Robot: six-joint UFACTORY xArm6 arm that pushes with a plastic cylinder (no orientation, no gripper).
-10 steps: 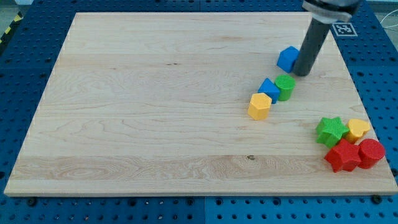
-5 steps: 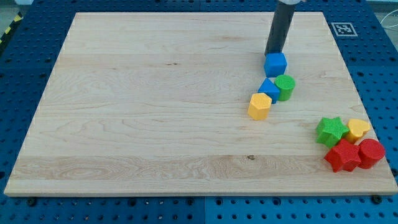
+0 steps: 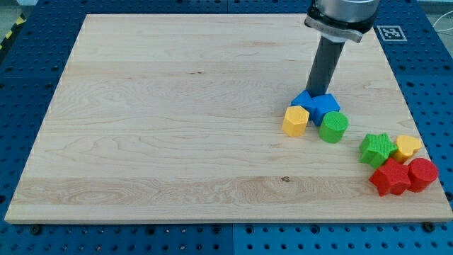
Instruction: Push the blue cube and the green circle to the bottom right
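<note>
My tip stands just above the blue cube, touching its upper edge, right of the board's middle. The green circle sits directly below and to the right of the cube, touching it. A second blue block lies against the cube's left side, partly hidden behind it. A yellow hexagon block sits below that, left of the green circle.
At the board's bottom right is a cluster: a green star, a yellow heart, a red star and a red block. The wooden board lies on a blue pegboard table.
My tip moved from the cube's right to above it, then pushed it down. The blue cube slid into the group, and the green circle was shoved down and to the right.
</note>
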